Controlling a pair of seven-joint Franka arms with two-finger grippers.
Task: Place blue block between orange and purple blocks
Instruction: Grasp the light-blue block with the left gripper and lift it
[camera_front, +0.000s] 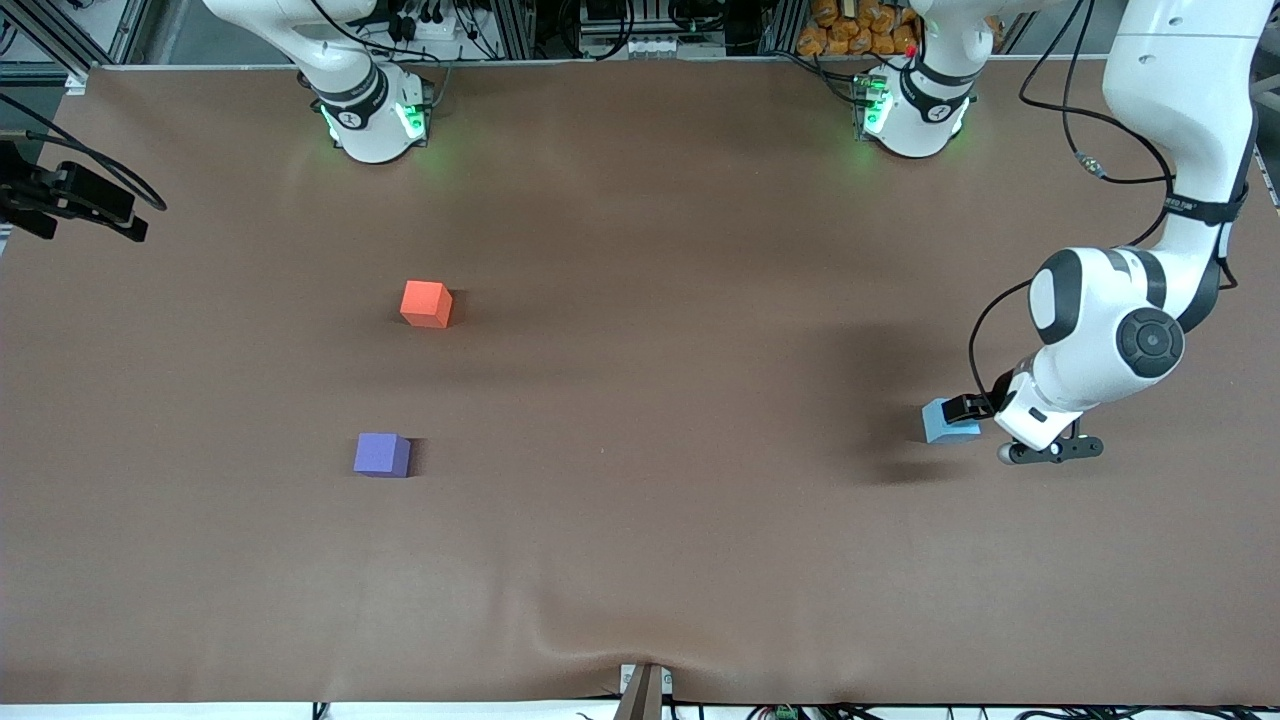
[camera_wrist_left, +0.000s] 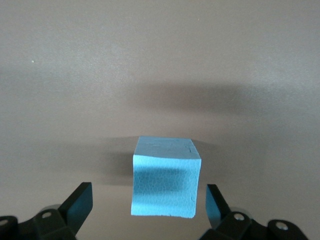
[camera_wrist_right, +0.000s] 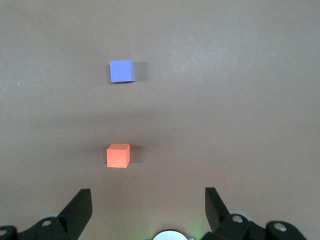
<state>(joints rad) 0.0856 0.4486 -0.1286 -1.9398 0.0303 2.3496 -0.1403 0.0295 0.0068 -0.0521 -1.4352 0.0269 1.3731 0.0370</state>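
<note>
Blue block (camera_wrist_left: 165, 178) below spread jaws

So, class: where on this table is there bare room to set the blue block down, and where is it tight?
Bare brown table lies between the orange block and the purple block, and across the whole middle stretch. It is crowded only at the left arm's end, where the open left end effector is still above the blue block. The right end effector waits, open, above the orange block.

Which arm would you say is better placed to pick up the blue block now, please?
The left arm. Its left gripper is open with the blue block below the fingers, not yet touching. The right gripper waits open, high above the orange block and purple block.
</note>
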